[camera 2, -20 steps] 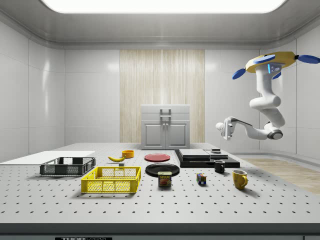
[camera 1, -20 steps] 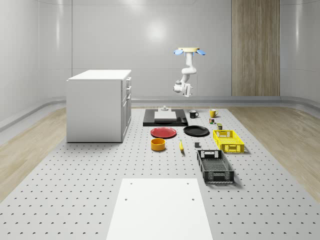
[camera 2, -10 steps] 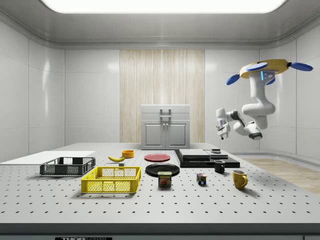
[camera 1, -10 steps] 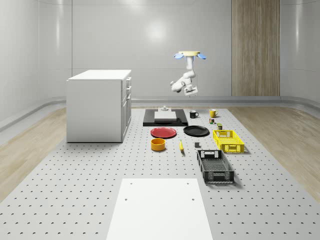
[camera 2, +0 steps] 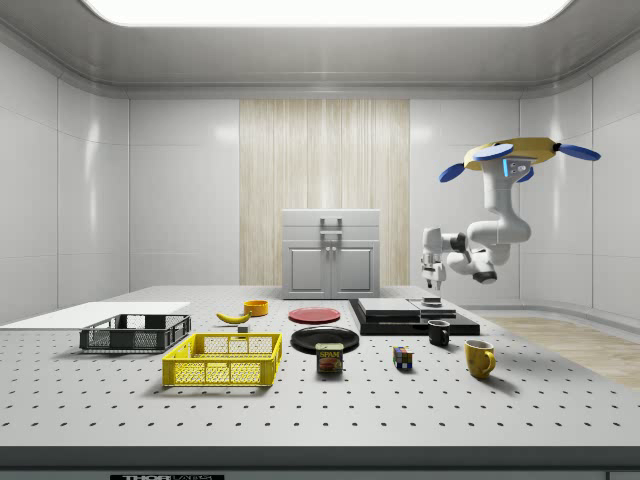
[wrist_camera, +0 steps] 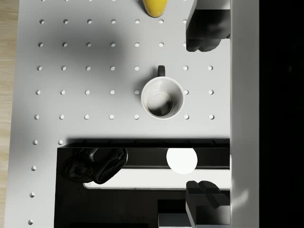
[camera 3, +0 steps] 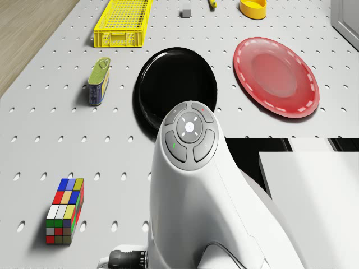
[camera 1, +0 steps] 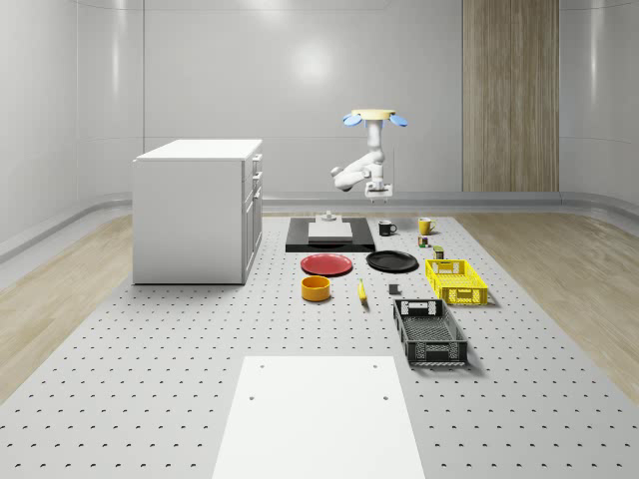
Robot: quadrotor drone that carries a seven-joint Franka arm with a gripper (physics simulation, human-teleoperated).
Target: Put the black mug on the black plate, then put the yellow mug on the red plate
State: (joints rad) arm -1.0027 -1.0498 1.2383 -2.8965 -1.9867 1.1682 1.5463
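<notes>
**Drone hovers over the far end of the tabletop, with the tool open and empty above the black mug.**

Whole-scene view: the drone hovers at upper centre. Its tool points down, well above the black mug, which stands on the tabletop left of the yellow mug. The black plate and red plate lie lower in the frame. Side view: right of centre, the tool hangs clear above the mug. Drone view: the arm reaches out above the black plate's near edge. Wrist view: the mug stands upright with its handle toward the yellow mug, and the fingers are spread wide. The mug is probably stiff, light and smooth-glazed, so pinching one wall at the rim, away from the handle, looks the safest hold.
</notes>
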